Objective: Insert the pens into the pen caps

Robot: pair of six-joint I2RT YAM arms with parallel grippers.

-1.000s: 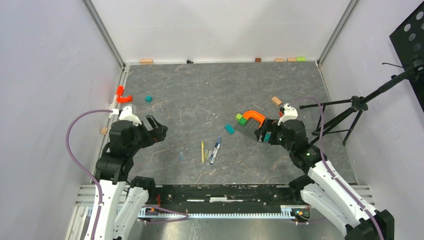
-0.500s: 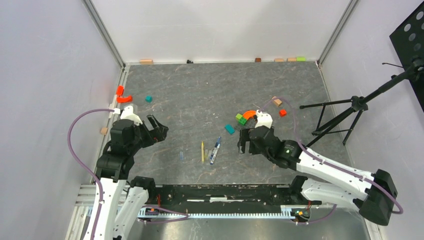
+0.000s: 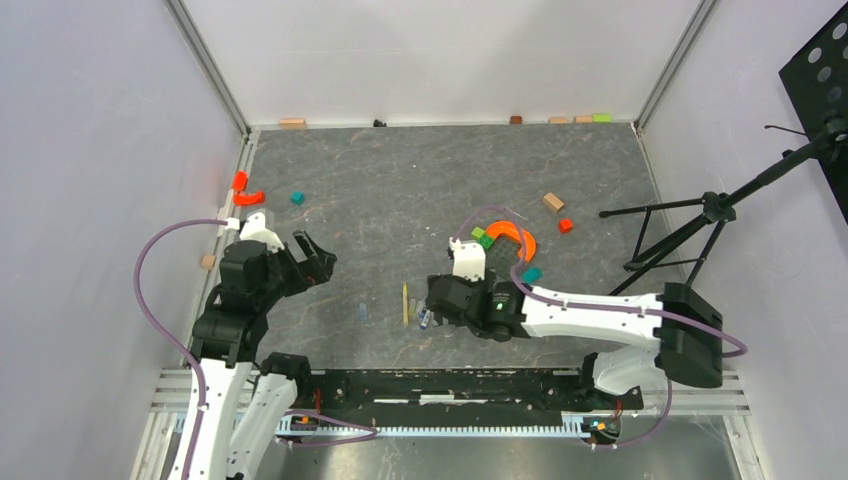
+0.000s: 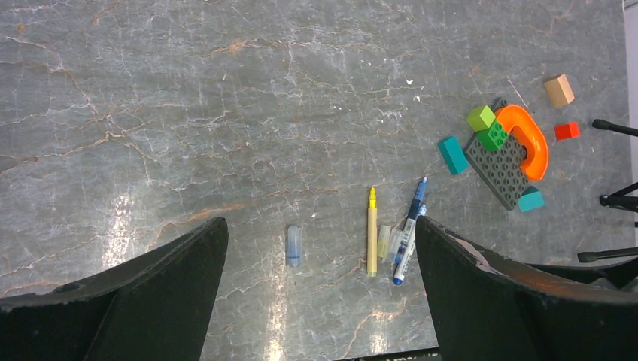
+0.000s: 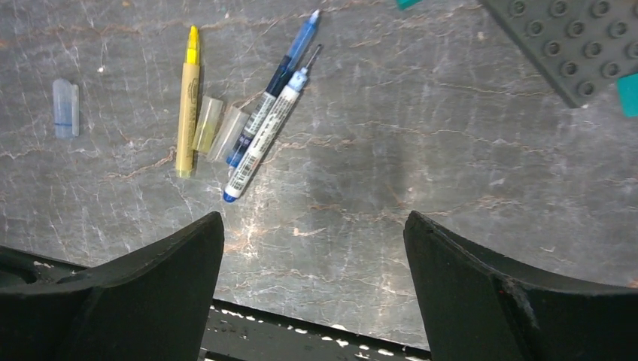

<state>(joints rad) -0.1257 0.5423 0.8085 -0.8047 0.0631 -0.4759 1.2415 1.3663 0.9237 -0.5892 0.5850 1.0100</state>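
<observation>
Table [image 3: 400, 170], grey marble pattern, left to right: left gripper [image 3: 316, 252] above the left side, jaws spread wide and empty, well apart from the pens. Near the front edge lie a bluish-grey pen cap [image 5: 65, 109] on its own, a yellow pen [image 5: 187, 101], two pale caps [image 5: 218, 129] just beside it, and two blue-tipped pens [image 5: 267, 124] side by side. Right gripper [image 3: 433, 305] hovers over these pens, jaws wide with nothing between them; an orange arch [image 3: 515, 235] and toy blocks [image 4: 493, 139] sit farther right.
</observation>
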